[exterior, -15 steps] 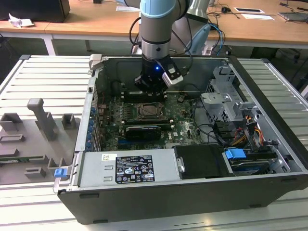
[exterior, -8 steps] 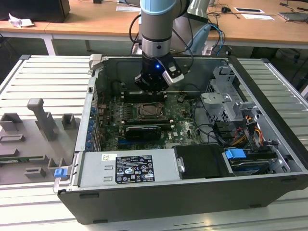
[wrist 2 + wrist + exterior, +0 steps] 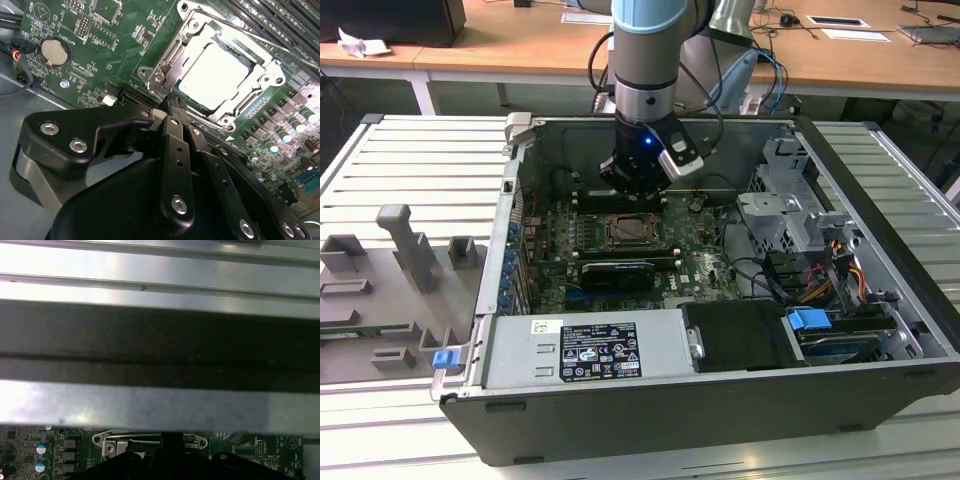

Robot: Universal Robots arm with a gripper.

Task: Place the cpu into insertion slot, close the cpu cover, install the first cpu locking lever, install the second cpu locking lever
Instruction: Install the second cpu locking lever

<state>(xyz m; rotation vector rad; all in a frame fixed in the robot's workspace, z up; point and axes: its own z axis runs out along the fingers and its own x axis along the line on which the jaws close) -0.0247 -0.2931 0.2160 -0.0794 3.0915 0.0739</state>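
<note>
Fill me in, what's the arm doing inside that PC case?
The pincer is down inside the open computer case, right at the edge of the motherboard's socket. The cpu already sits in the socket, with the cpu cover folded down around it.

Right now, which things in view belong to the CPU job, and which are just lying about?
Belongs to the job:
- cpu, seated in its socket
- cpu cover, lying closed over it
- gripper, at the socket's edge

Just lying about:
- coin battery
- power supply
- grey fixtures beside the case
</note>
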